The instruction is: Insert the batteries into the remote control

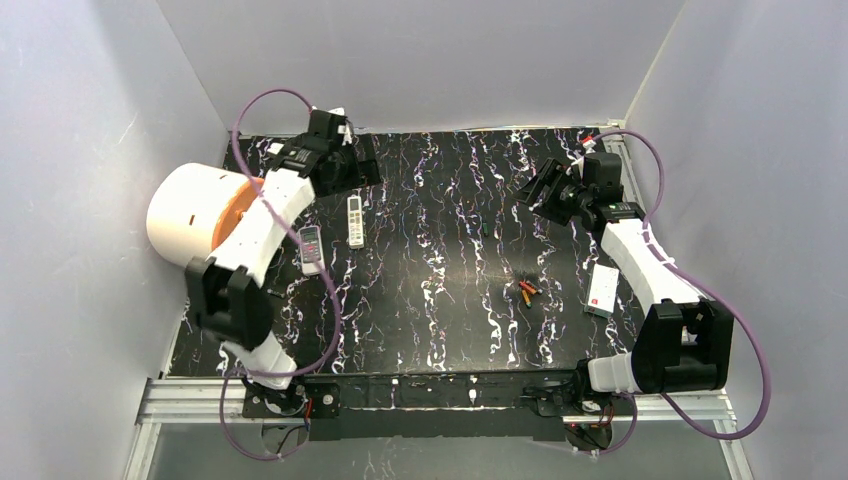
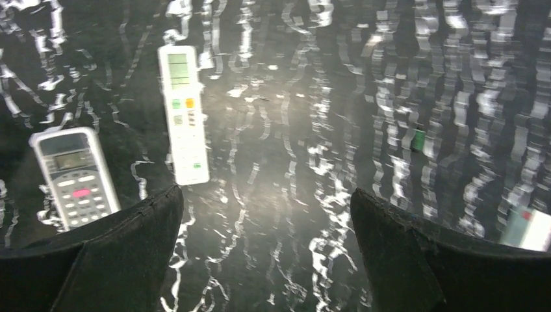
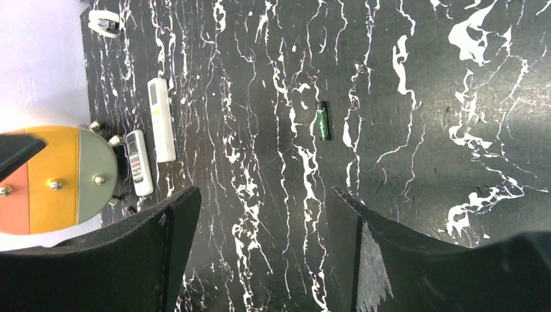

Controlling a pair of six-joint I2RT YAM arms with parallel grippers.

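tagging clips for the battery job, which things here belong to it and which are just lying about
Job: batteries; white remote; grey remote (which one gets loaded, cannot tell).
Lying about: big white roll; white slab.

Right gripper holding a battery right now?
No. The right gripper is open and empty; the batteries lie loose on the table.
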